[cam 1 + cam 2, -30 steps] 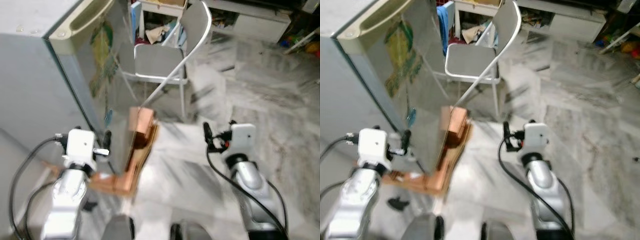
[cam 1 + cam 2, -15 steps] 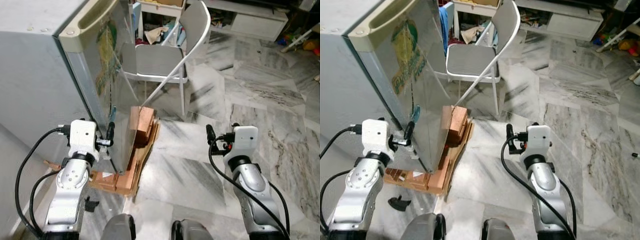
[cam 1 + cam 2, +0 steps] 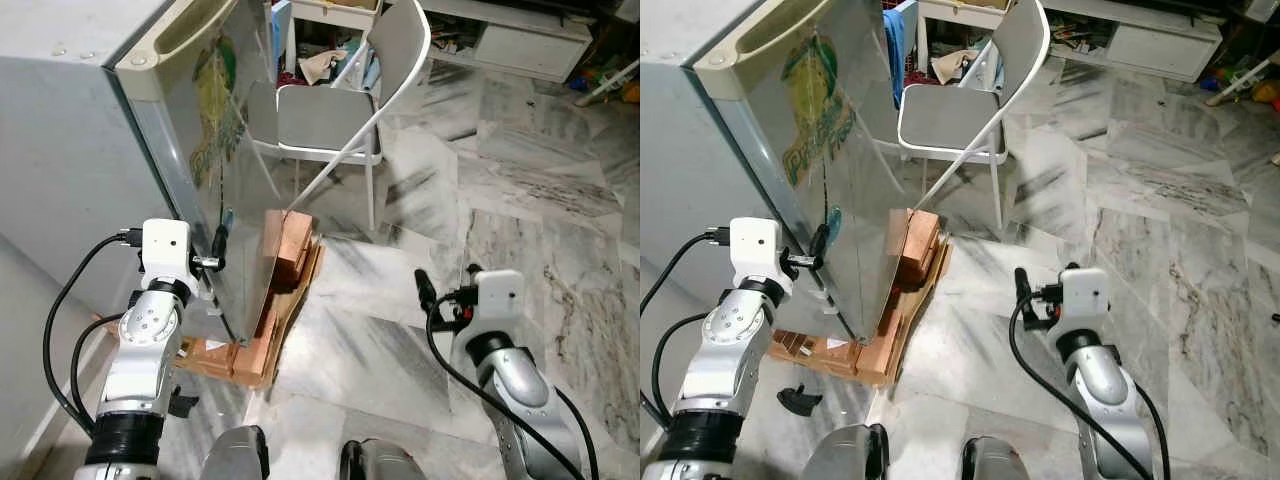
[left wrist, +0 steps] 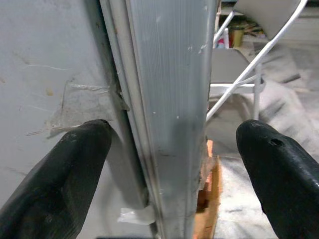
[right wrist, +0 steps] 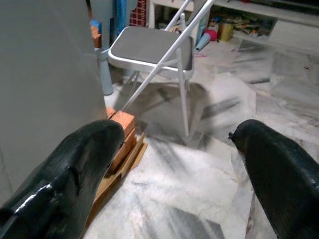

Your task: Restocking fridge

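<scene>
Fridge stands at the robot's left, a big grey box of painted metal, its door shut or nearly so, faced in shiny brushed steel with a green and yellow sticker and a pale moulded grip along the top edge. It looks heavy and rigid; the door should swing stiffly against its seal, and the smooth steel face would be slippery, so the sensible hold is the door's free edge, where a finger can hook into the seam. It rests on a low stack of reddish bricks and flattened cardboard, which could make it rock if pulled hard. Behind it a folding chair of white tube and grey padded seat stands on the veined marble floor. The left tool is spread wide and straddles the door's ribbed edge, one finger against the grey side wall, the other out past the steel front, holding nothing. The right tool hangs open and empty, well apart from the fridge.
</scene>
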Available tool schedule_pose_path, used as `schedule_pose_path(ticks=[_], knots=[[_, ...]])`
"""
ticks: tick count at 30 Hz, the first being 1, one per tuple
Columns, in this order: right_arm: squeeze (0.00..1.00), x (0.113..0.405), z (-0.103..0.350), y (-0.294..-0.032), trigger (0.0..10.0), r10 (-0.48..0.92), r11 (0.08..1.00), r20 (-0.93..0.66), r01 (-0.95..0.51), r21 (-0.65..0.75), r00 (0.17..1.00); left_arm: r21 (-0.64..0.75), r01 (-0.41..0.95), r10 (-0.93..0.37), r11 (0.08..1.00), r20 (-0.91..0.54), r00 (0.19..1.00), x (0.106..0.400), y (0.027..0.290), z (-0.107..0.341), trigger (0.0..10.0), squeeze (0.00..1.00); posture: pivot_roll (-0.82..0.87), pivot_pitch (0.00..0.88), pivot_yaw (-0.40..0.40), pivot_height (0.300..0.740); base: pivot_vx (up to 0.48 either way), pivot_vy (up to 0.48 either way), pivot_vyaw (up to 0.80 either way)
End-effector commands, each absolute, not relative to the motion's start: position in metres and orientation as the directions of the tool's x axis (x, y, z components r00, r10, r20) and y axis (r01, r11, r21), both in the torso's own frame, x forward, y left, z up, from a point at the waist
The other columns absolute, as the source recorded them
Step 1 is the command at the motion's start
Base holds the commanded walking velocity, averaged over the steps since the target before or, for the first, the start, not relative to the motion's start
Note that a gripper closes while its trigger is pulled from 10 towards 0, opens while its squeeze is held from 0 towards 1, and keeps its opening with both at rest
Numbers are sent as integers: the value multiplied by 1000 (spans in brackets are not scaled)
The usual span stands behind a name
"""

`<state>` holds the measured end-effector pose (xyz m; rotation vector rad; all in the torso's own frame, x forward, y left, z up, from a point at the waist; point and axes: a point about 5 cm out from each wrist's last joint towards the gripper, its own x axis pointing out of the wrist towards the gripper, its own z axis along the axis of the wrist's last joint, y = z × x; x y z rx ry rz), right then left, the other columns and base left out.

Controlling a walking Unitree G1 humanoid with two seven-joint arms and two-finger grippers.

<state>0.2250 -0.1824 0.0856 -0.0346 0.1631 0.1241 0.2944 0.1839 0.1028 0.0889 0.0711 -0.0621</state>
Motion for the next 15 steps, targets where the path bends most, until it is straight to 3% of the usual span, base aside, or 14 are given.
schedule_pose_path(ticks=[1,8,15], knots=[[0,216,88,-184,10000,153,987,-185,-161,-26,971,72,139,-136,988,-41,990,296,174,111,10000,0,10,103,-57,740,0,0,0],[0,206,83,-191,10000,159,985,-219,-170,-33,963,66,233,-229,970,-63,971,286,165,103,10000,0,4,107,-52,740,0,0,0],[0,206,83,-183,10000,205,977,-223,-214,-18,953,110,196,-191,974,-56,980,291,167,103,10000,0,9,105,-51,740,0,0,0]])
